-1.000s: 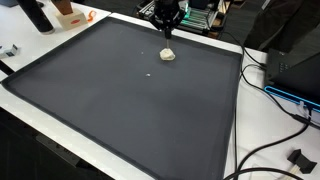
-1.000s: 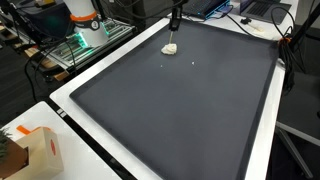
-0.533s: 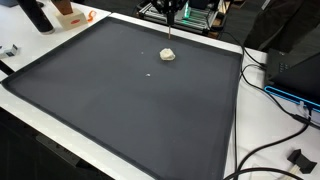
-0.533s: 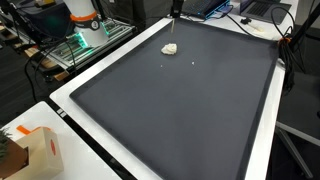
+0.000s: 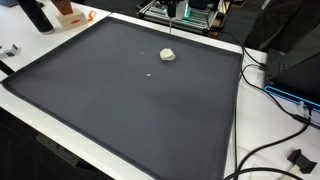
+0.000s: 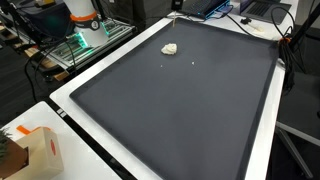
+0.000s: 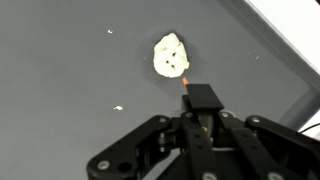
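Observation:
A cream-coloured lump [image 7: 170, 55] lies on a large dark mat [image 7: 70, 70]. It shows near the mat's far edge in both exterior views [image 5: 168, 55] [image 6: 170, 48]. In the wrist view my gripper [image 7: 200, 122] is shut on a thin light-brown stick, and the tip points at the lump from above. In an exterior view only the thin stick and my black fingertips show at the top edge. The gripper body is out of frame there.
Small white crumbs [image 5: 150, 72] [image 7: 118, 107] lie on the mat [image 5: 130, 110] near the lump. A black bottle [image 5: 38, 15] and a pale wood-coloured box [image 5: 70, 15] stand beyond the mat. Cables [image 5: 270, 90] run along one side. An orange-and-white carton [image 6: 35, 150] sits at a corner.
My gripper has risen straight up from just above the lump and is now almost out of both exterior views. The lump has not moved.

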Controlling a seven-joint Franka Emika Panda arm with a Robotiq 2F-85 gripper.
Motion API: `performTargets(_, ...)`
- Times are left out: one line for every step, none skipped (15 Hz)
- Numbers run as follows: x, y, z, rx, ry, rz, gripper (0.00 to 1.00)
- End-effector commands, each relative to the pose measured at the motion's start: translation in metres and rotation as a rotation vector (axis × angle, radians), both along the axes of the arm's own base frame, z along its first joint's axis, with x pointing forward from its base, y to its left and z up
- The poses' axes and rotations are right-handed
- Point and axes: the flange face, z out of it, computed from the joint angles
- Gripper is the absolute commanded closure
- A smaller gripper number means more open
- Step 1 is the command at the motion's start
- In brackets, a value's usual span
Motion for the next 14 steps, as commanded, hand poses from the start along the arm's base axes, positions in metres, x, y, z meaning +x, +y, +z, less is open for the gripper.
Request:
performTargets(0.001,0.001,0.003,0.001,-0.003,0.001,0.87)
performTargets(0.001,0.002,0.005,0.002,-0.008,0.002,0.87)
performTargets(0.001,0.002,0.007,0.002,-0.012,0.002,0.87)
performTargets(0.002,0.002,0.008,0.003,-0.013,0.002,0.87)
performTargets(0.002,0.002,0.008,0.003,-0.014,0.002,0.87)
performTargets(0.005,0.004,-0.002,-0.066,-0.051,-0.036,0.97)
performTargets(0.007,0.004,-0.008,-0.118,-0.091,-0.063,0.97)
performTargets(0.010,0.005,-0.017,-0.159,-0.119,-0.079,0.97)
performTargets(0.012,0.005,-0.023,-0.204,-0.149,-0.094,0.97)
performTargets(0.015,0.006,-0.032,-0.249,-0.178,-0.110,0.97)
performTargets(0.016,0.006,-0.041,-0.301,-0.202,-0.125,0.97)
performTargets(0.017,0.006,-0.050,-0.354,-0.221,-0.146,0.97)
performTargets(0.017,0.006,-0.058,-0.409,-0.235,-0.170,0.97)
performTargets(0.018,0.006,-0.066,-0.461,-0.246,-0.193,0.97)
